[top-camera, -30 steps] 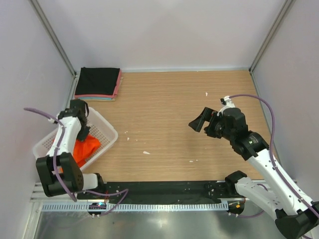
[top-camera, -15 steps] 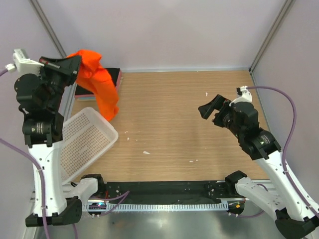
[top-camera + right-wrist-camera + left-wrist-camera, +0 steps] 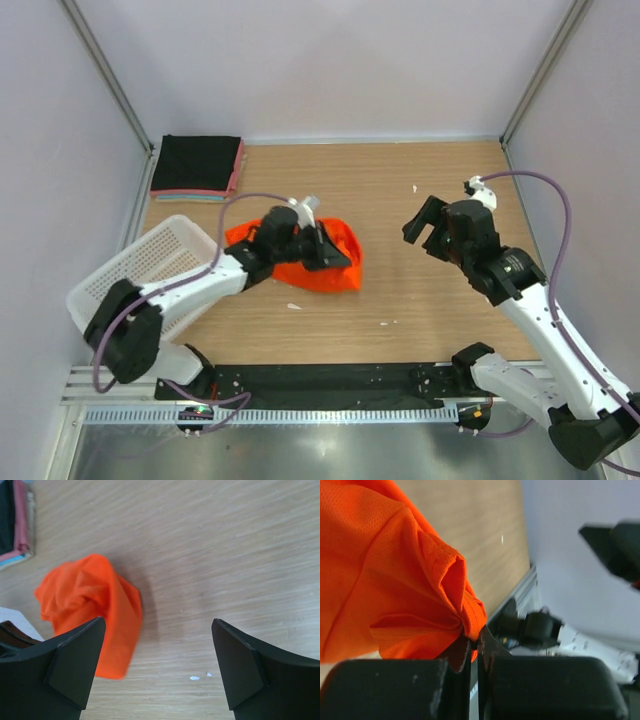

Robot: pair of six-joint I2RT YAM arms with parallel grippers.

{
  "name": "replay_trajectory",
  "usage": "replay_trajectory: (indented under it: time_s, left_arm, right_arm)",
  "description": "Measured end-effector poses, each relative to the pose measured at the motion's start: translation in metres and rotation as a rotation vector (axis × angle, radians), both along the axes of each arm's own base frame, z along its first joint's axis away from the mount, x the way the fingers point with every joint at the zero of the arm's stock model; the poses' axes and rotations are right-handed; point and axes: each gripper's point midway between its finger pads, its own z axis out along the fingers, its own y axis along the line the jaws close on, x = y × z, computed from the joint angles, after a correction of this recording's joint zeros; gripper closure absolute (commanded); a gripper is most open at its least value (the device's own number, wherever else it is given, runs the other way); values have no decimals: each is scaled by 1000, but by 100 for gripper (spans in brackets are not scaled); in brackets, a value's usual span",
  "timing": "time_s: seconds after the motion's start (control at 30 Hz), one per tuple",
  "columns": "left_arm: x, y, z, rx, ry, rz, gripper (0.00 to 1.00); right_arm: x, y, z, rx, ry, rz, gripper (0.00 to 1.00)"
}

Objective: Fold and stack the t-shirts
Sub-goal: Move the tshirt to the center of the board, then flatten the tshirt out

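The bright orange-red t-shirt [image 3: 322,266] lies crumpled on the wooden table, left of centre. It also shows in the left wrist view [image 3: 395,570] and the right wrist view [image 3: 90,605]. My left gripper [image 3: 326,246] is shut on a bunched edge of it [image 3: 472,625], well above the table. My right gripper [image 3: 424,226] is open and empty, hovering to the right of the shirt [image 3: 159,624]. A stack of folded t-shirts [image 3: 197,166], black on top with pink and teal edges below, sits at the back left corner and shows in the right wrist view [image 3: 14,522].
A white mesh basket [image 3: 150,268] stands tilted at the left edge, beside my left arm. Small white specks [image 3: 293,306] lie on the wood. Grey walls close in the back and both sides. A black rail runs along the near edge.
My left arm lifted the orange shirt out of the basket, swung it high at the back left, then brought it down onto the table. The right gripper shifted slightly.
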Motion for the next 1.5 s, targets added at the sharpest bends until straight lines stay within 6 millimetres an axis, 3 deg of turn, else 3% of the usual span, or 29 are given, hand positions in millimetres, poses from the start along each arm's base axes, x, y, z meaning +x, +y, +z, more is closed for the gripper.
replay_trajectory:
  time_s: [0.07,0.13,0.23,0.37,0.4,0.43,0.47,0.53,0.57,0.67,0.77,0.83,0.9,0.97,1.1,1.17,1.23,1.37,1.5]
  left_arm:
    - [-25,-30,-35,37,63,-119,100]
    - [-36,-53,-46,26,73,-199,100]
    - [-20,-81,-33,-45,37,-234,100]
    - [25,-128,11,-165,-48,-255,100]
    - [35,-141,22,-192,-74,-264,95]
    - [46,-153,33,-214,-95,-273,74]
    - [58,-167,42,-238,-120,-288,64]
    - [72,-181,50,-261,-135,-307,52]
    - [76,-183,45,-259,-124,-313,51]
    - [80,-168,18,-215,-57,-296,50]
    - [87,-131,-21,-126,34,-235,50]
    - [94,-84,-54,6,101,-144,50]
    - [97,-49,-64,107,104,-79,50]
    - [88,-22,-62,208,64,-39,47]
    - [54,-3,-44,330,-25,-34,43]
    - [38,3,-48,372,-38,-37,42]
    - [29,12,-66,423,-9,-28,45]
    - [28,30,-121,559,97,10,54]
    - [29,44,-177,686,203,40,59]
  right_arm:
    - [-1,1,-21,-21,65,2,9]
    - [-2,2,-42,-30,131,-7,10]
    - [-8,1,-57,-32,191,-25,10]
    - [-11,-2,-50,-13,169,-47,10]
    - [-11,-4,-48,-11,161,-54,10]
    - [-11,-6,-44,-11,153,-61,10]
    - [-10,-7,-41,-13,145,-68,10]
    - [-8,-10,-34,-18,126,-84,10]
    - [-7,-12,-30,-22,116,-94,10]
    - [-3,-16,-24,-34,101,-117,11]
    - [2,-21,-30,-73,115,-146,15]
    - [7,-25,-38,-112,137,-155,17]
    - [17,-31,-49,-133,174,-164,19]
    - [33,-46,-59,-125,220,-208,19]
    - [66,-85,-90,-84,305,-314,21]
    - [76,-99,-108,-83,351,-341,26]
    - [85,-112,-126,-77,392,-369,27]
    - [91,-142,-150,-57,454,-433,28]
    - [94,-154,-143,-34,435,-458,27]
